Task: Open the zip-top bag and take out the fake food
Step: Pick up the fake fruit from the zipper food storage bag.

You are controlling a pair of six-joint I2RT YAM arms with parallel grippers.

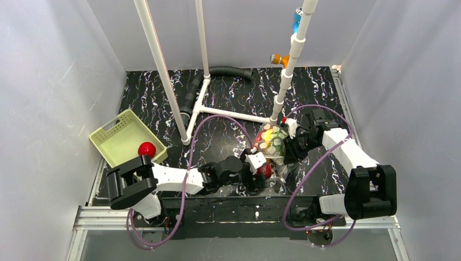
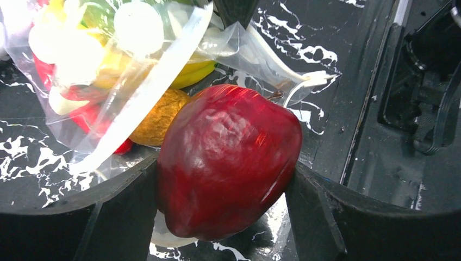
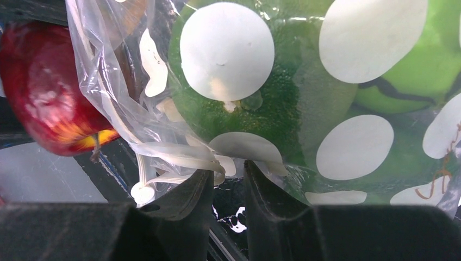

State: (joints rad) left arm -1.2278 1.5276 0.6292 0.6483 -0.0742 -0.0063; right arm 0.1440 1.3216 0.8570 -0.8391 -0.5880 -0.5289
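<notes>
1. Grip: the left tool (image 2: 225, 187) is clenched on a dark red apple (image 2: 228, 141), with one finger on each flank. That pins the fruit across its widest part so it cannot roll away.
2. The apple sits just outside the mouth of the zip-top bag (image 1: 272, 144). The bag is on the near middle of the counter (image 1: 228, 92), between the two arms. Its slack clear lip lies right beside the fruit, so I judge the mouth is already open wide enough to let pieces through.
3. The rest of the fake food (image 3: 293, 103) is inside the dotted film. There is a green fruit on the right, a yellow banana (image 2: 193, 73), and a brownish piece (image 2: 160, 117) lying at the opening.
4. The right tool (image 3: 228, 174) is at the bag's right side, its fingers a narrow gap apart. Crumpled plastic lies at the tips, but I cannot tell whether it is pinched or only touched. It is probably there to anchor the bag so the bag does not follow the apple.
5. A pale green basket (image 1: 108, 124) stands at the far left, well apart from the bag, with one red round piece (image 1: 146, 149) in it. It looks like the drop-off place.
6. Loose film beside the apple could snag as the apple is taken out.
</notes>
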